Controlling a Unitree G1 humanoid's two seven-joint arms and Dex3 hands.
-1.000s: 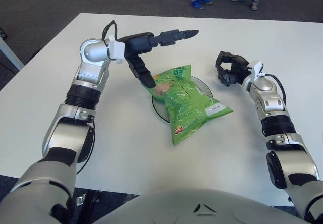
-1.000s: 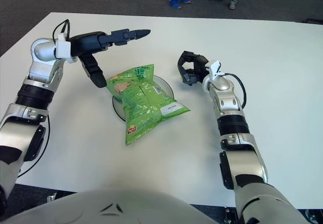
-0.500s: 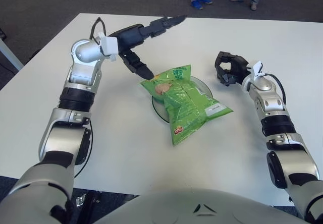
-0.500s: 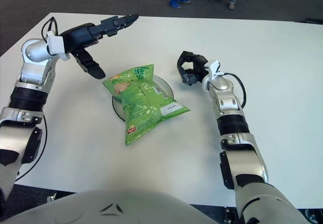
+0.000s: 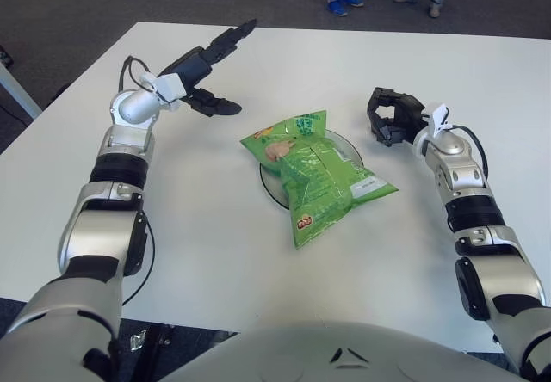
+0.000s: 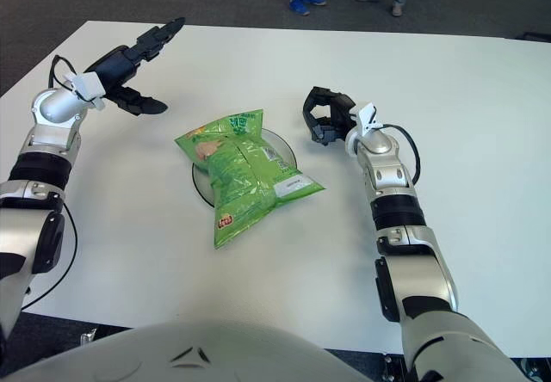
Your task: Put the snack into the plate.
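One green snack bag (image 5: 320,174) lies across the plate (image 5: 344,145) in the middle of the white table (image 5: 215,244), with its lower end hanging over the plate's near rim onto the table. To the left of the plate and well apart from it, the left hand (image 5: 200,70) is in the air with its fingers stretched out, grasping nothing. To the right of the plate and near it, the right hand (image 5: 392,117) shows with its fingers curled in, and nothing is in them.
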